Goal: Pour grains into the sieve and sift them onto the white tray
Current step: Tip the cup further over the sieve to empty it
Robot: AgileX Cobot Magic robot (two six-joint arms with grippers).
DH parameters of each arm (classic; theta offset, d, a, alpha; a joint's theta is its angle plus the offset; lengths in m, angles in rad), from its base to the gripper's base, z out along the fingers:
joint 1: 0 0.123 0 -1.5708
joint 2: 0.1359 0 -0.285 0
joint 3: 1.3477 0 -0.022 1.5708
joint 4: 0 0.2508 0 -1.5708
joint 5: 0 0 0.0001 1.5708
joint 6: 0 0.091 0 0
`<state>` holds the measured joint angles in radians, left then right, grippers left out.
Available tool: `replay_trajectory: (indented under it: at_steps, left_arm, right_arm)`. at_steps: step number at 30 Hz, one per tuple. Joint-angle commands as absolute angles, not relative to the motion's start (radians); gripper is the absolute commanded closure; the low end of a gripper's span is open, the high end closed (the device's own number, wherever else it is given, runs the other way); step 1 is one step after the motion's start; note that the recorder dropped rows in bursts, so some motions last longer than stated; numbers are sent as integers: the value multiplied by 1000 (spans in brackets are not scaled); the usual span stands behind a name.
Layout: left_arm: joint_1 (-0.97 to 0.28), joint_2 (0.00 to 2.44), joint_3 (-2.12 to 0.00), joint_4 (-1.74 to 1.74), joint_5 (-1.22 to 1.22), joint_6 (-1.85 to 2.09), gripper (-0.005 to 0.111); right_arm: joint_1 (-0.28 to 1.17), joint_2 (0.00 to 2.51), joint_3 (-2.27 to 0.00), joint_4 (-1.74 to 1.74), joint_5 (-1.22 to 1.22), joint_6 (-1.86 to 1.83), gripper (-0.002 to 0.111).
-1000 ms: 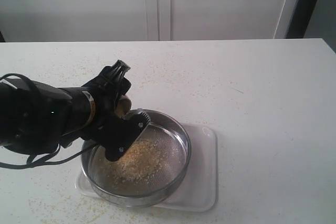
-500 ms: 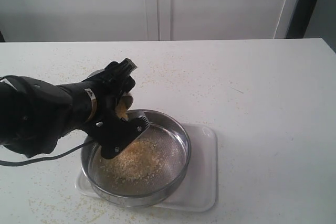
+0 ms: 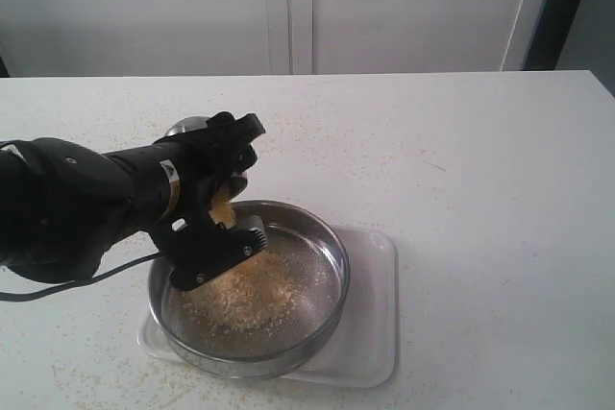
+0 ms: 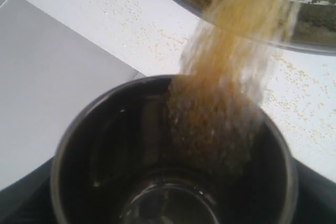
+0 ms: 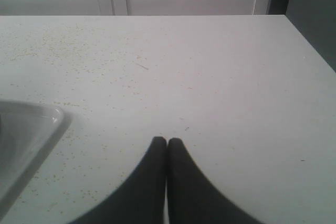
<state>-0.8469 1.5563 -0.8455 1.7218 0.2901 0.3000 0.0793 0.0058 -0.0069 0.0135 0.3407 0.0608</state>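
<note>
My left gripper (image 3: pixel 226 194) is shut on a small steel cup (image 3: pixel 185 127), held tipped over the far-left rim of the sieve (image 3: pixel 332 247). Yellow-beige grains (image 4: pixel 231 77) stream out of the cup's mouth (image 4: pixel 105 145) towards the sieve's rim (image 4: pixel 315 45). A heap of grains (image 3: pixel 245 295) lies on the mesh. The sieve rests on the white tray (image 3: pixel 370 333). My right gripper (image 5: pixel 167 141) is shut on nothing and hovers low over the bare table beside a corner of the white tray (image 5: pixel 31 124). The exterior view does not show the right arm.
Loose grains are scattered over the white table (image 3: pixel 461 160), mostly to the left and behind the sieve. A white cabinet front (image 3: pixel 288 7) runs along the table's far edge. The left arm's black body (image 3: pixel 67 208) and its cable lie left of the sieve.
The left wrist has rolled further and drawn slightly left and up, tipping the cup more steeply. The cup's shiny base now shows above the arm. The right gripper has stayed shut.
</note>
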Motion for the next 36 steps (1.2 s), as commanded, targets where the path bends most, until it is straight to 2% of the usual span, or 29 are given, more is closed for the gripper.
replay_trajectory:
  at_steps: [1, 8, 15, 18, 20, 36]
  left_arm:
    - [-851, 1549, -849, 1744, 289, 366, 107]
    - [-858, 1549, -849, 1744, 364, 399, 107]
    - [-923, 1549, -849, 1744, 400, 454, 93]
    - [-940, 1549, -849, 1744, 426, 452, 97]
    - [-942, 1549, -849, 1744, 455, 445, 107]
    - [-948, 1567, -849, 1744, 476, 453, 107]
  right_arm:
    - [81, 0, 0, 7, 336, 66, 108]
    - [81, 0, 0, 7, 336, 66, 108]
    - [81, 0, 0, 7, 336, 66, 108]
    - [81, 0, 0, 7, 336, 66, 108]
    - [81, 0, 0, 7, 336, 66, 108]
    - [81, 0, 0, 7, 336, 66, 108]
